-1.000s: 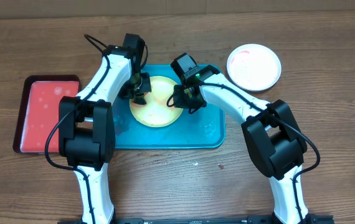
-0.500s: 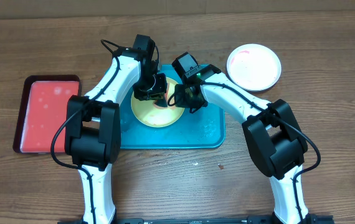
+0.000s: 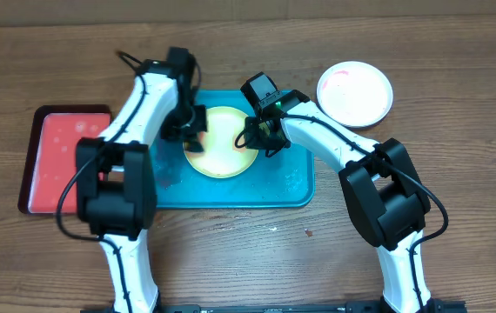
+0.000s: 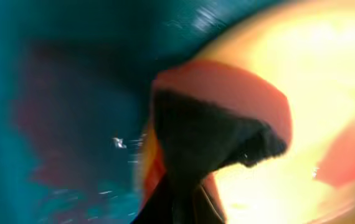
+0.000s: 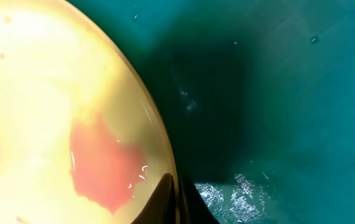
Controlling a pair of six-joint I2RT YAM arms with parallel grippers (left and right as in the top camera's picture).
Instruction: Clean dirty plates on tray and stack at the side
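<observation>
2 plates show. The yellow-green plate (image 3: 222,143) lies in the tray (image 3: 283,187), directly between the 2 pincers. The white plate (image 3: 355,93) sits off the tray on the surface (image 3: 457,52), well out beyond the right pincer (image 3: 257,135). It carries a faint pink mark, so I can't tell if it's clean. No 3rd plate is in view.

Right pincer: jaws narrow, nipped onto the yellow-green plate's rim per the wrist view, prob. to steady it. A red smear (image 5: 103,165) lies on the plate just inboard of its tips, w/ bare tray on the other side.

Left pincer (image 3: 191,122): at the opposite rim, closed on a sponge (image 4: 215,124) (orange w/ a dark face; that view is badly blurred, so the details are uncertain). Tray lies to 1 side of the sponge, and plate w/ another red patch to the other.

Step in hand, as I judge it: scrubbing the yellow-green plate, w/ the task approx. at the midpoint at best. The white plate may be the start of the stack.

Next move calls for the left pincer to sweep the sponge inward from the rim across both red patches, pressing down, w/ the right pincer pinning the rim so the plate doesn't skid. After that, the plate needs lifting out to the white 1.
</observation>
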